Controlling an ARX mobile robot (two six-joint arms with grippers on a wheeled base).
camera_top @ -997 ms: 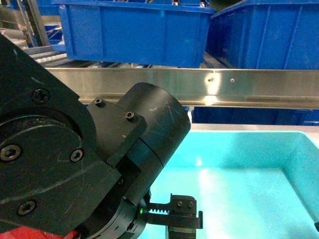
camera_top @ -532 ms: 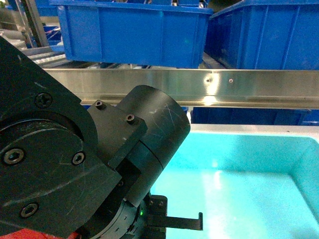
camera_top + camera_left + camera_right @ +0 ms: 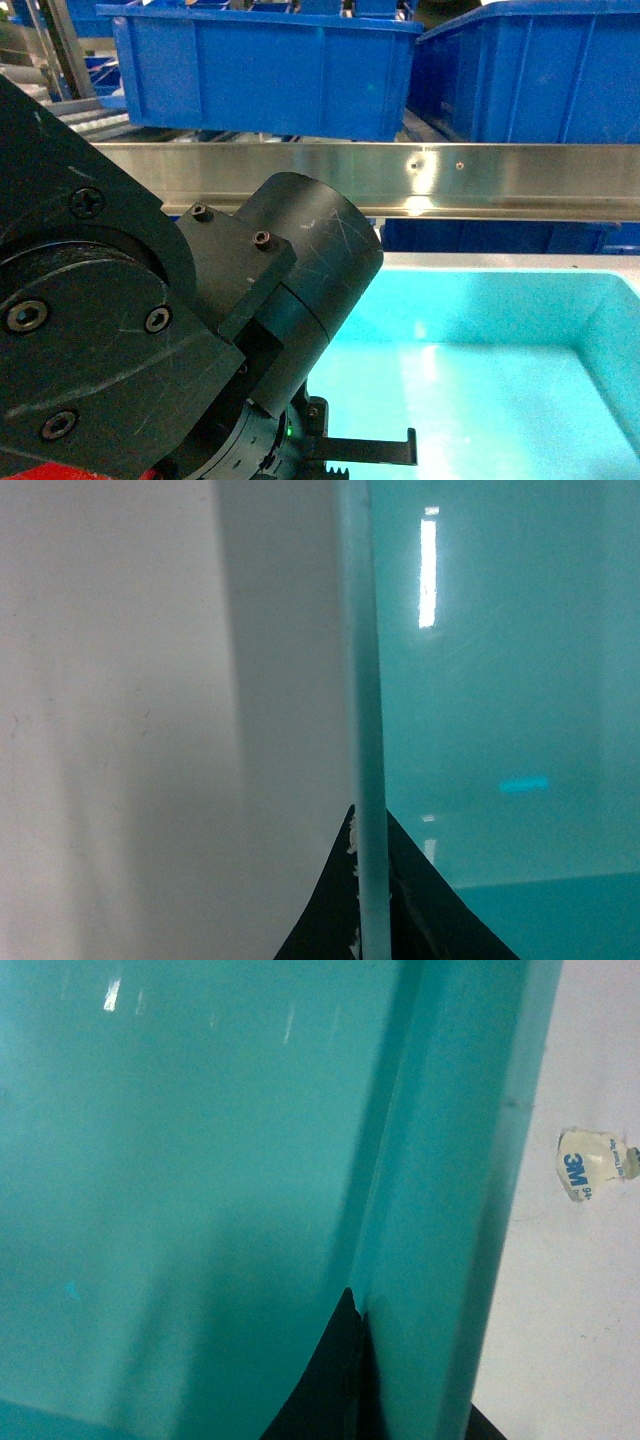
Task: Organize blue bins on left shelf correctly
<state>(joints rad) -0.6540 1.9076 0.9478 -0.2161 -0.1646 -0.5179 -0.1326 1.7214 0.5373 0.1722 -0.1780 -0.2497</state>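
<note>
While I've got both arms on the light blue bin [image 3: 480, 370], I read this as the carry step: bin gripped by its side walls, not yet on the shelf [image 3: 400, 175].

Head view: left arm [image 3: 150, 330] fills the lower left, bin sits low right, just below the shelf's steel rail. Dark blue crates [image 3: 260, 70] already sit on the rollers above. Left claw mostly hidden here, only a black toothed bit shows near the bin's left wall.

Left wrist: left claw [image 3: 365, 900] straddles the bin's thin rim, one finger each side, looks clamped on the wall. Bin interior to the right, pale surface outside.

Right wrist: right claw [image 3: 360, 1380] pinches the opposite wall same way, closed on it. White table with a 3M tape scrap [image 3: 592, 1165] outside.

Next move, my guess: lift level w/ both arms, clear the rail, set bin on the rollers.
</note>
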